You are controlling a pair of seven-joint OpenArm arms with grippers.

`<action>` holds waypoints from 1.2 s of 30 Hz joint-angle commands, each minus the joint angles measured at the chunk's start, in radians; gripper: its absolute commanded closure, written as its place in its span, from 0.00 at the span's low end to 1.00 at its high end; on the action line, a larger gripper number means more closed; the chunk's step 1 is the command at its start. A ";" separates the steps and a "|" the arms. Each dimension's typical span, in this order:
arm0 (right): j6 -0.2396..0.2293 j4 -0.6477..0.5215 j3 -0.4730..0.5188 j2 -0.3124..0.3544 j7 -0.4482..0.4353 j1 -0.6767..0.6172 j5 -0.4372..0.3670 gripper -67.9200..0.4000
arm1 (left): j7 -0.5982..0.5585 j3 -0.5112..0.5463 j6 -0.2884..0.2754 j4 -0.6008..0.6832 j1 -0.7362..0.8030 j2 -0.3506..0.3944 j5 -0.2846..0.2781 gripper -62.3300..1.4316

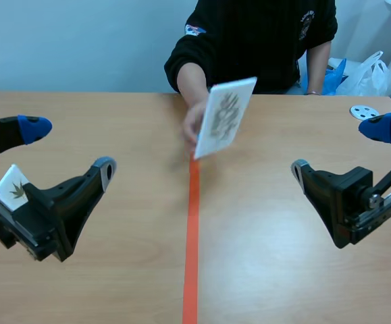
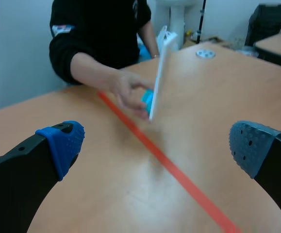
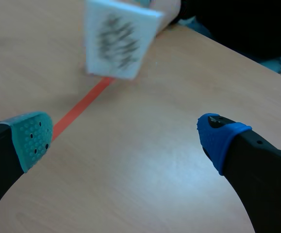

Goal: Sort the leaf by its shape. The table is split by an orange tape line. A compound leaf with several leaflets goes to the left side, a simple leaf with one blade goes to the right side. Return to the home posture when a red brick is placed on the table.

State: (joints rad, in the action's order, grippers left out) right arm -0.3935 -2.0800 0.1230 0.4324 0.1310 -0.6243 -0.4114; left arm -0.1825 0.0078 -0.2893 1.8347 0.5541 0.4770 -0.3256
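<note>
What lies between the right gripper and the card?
Nothing: between the right gripper and the card, the right wrist view shows only bare table and tape line.

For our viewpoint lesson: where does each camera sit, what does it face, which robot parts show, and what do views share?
Scene view: between the arms, facing a person's hand holding a leaf card; left gripper and right gripper show, open.
Left wrist view: on the left arm, past its own fingers toward the card, nearly edge-on.
Right wrist view: on the right arm, past its own fingers toward the card's printed face.
Shared: card and orange tape line.
</note>
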 commanded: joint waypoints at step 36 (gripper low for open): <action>-0.155 0.343 -0.029 0.095 0.015 0.238 0.060 0.09 | 0.026 -0.002 0.002 0.010 -0.003 0.006 -0.007 0.00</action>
State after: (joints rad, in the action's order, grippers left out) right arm -0.5438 -1.7340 0.1040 0.5060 0.1703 -0.4160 -0.3401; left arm -0.1387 0.0078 -0.2893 1.8347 0.5537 0.4770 -0.3260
